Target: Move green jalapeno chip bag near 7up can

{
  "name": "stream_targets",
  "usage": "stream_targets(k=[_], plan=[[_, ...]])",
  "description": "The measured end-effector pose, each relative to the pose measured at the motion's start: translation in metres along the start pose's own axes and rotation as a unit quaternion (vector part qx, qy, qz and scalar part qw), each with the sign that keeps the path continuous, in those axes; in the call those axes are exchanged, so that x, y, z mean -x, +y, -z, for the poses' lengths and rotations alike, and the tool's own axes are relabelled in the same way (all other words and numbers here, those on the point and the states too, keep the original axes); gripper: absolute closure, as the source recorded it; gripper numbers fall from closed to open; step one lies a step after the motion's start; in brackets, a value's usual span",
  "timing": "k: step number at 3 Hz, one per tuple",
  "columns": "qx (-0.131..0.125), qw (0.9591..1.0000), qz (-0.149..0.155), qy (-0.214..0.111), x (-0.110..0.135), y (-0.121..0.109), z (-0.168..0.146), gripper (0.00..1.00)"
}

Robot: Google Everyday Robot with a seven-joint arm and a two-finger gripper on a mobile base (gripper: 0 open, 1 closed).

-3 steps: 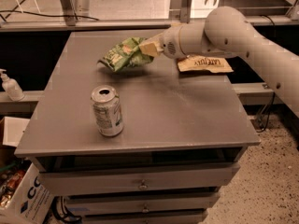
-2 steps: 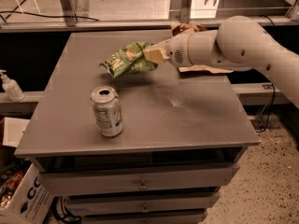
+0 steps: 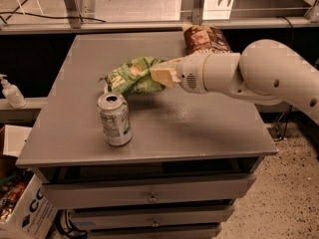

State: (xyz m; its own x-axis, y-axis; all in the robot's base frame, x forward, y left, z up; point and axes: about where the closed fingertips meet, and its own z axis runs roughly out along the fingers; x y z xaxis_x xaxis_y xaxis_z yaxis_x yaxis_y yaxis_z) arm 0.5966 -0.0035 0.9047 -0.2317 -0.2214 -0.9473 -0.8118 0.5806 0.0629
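- Grey metal table (image 3: 199,128) carries a silver-grey aluminium 7up can (image 3: 114,119).
- Cream two-finger gripper (image 3: 160,75) is clamped on the crinkled foil green jalapeno chip bag (image 3: 130,77), near the can's 1 o'clock.

Grey flat-topped desk (image 3: 199,128) stands on a speckled floor (image 3: 286,203), with stacked drawers (image 3: 149,189) below its top, each with a small central knob. At left, a pump bottle (image 3: 11,91) sits on a pale ledge (image 3: 35,105); a white cardboard box (image 3: 27,214) with dark lettering stands at lower left.
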Motion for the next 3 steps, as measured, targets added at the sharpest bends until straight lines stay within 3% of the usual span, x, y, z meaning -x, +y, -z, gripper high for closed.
stream_targets(k=[2,3], plan=[[-0.010,0.9999,-0.003,0.009,-0.010,0.050,0.012,1.00],[-0.012,0.9998,-0.003,0.016,-0.014,0.061,0.011,1.00]])
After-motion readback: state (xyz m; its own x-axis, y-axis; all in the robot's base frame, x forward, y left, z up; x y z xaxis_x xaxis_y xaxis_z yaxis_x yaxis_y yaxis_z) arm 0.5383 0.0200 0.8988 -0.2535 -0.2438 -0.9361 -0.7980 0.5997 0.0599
